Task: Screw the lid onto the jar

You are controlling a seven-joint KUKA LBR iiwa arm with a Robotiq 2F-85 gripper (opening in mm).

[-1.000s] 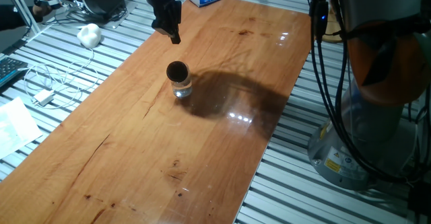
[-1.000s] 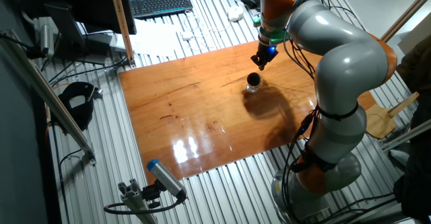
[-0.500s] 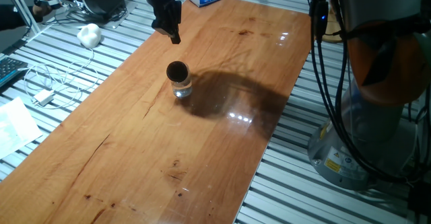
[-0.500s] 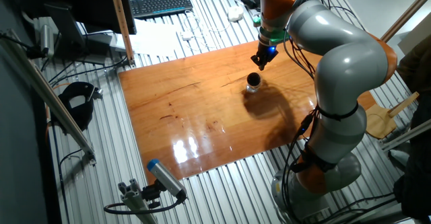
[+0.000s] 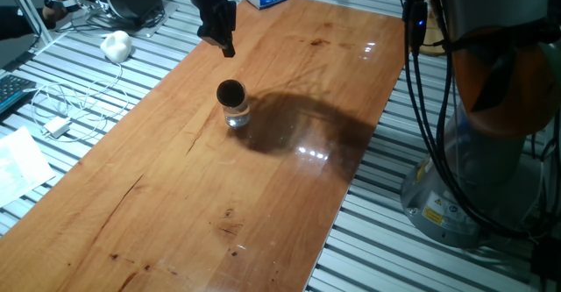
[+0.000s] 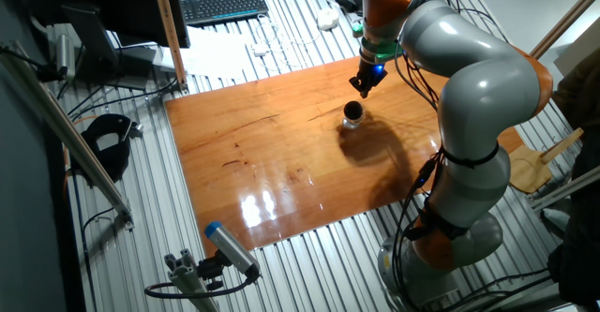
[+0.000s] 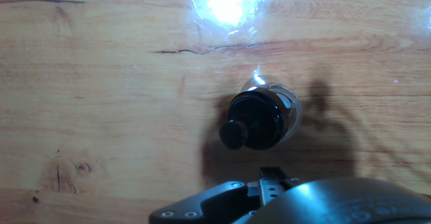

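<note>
A glossy wooden tabletop is seen; the jar, capped by the lid, stands upper centre.

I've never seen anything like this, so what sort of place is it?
Most likely a robotics lab or workshop: a big grey-and-orange robot arm stands at a wooden table, with a keyboard and loose cables around.

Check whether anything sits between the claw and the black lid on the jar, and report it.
Nothing visible does. The claw hangs in the air apart from the small glossy black lid, which already sits on the tiny clear glass jar. Only bare wooden table surrounds the jar; the hand view shows the same.
</note>
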